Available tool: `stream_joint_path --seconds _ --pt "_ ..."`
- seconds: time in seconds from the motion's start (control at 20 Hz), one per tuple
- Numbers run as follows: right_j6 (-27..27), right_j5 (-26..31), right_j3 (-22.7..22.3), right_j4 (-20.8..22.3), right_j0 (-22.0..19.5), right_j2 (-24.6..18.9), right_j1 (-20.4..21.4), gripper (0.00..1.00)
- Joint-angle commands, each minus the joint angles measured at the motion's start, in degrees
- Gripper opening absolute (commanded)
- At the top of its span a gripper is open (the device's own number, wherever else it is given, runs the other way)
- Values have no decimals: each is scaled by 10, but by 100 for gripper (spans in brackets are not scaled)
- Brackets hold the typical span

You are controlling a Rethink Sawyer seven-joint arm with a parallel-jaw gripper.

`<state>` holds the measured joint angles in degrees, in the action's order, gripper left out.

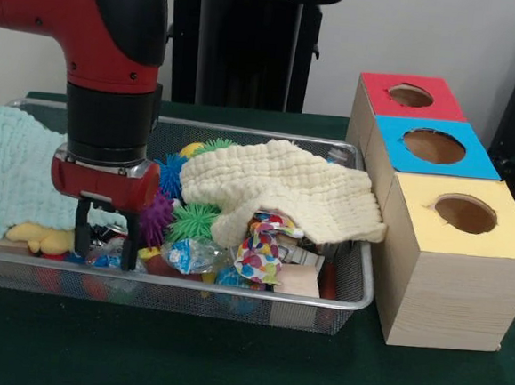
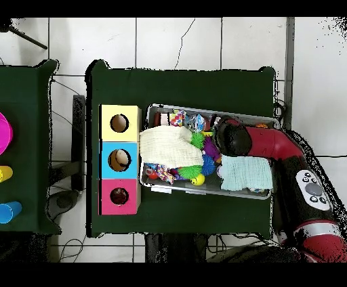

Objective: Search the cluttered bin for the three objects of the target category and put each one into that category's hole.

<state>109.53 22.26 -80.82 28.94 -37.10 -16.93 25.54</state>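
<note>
My end effector [image 1: 105, 237] hung at the lower left of the front frame, fingers spread and empty, tips down among the clutter in the wire bin [image 1: 356, 300]. A yellow plush [image 1: 41, 238] lay just left of it. A cream cloth [image 1: 284, 193] covered the bin's right side. The red-topped hole [image 1: 410, 96] sat upper right, on the green surface [image 1: 226, 359].

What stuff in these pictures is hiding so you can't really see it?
- Front view: the cream cloth covers whatever lies beneath it in the wire bin.
- Front view: the yellow plush is partly hidden behind the end effector.
- Overhead view: the arm covers the end effector.
</note>
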Motion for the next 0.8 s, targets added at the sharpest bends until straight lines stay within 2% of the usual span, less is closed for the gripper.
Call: stream_joint_path --seconds 0.05,0.45,0.8 --pt "-95 61 7 42 -5 -21 -42 100" --pt "-59 88 26 46 20 34 -53 100" --pt "-57 91 10 37 7 39 -49 100"
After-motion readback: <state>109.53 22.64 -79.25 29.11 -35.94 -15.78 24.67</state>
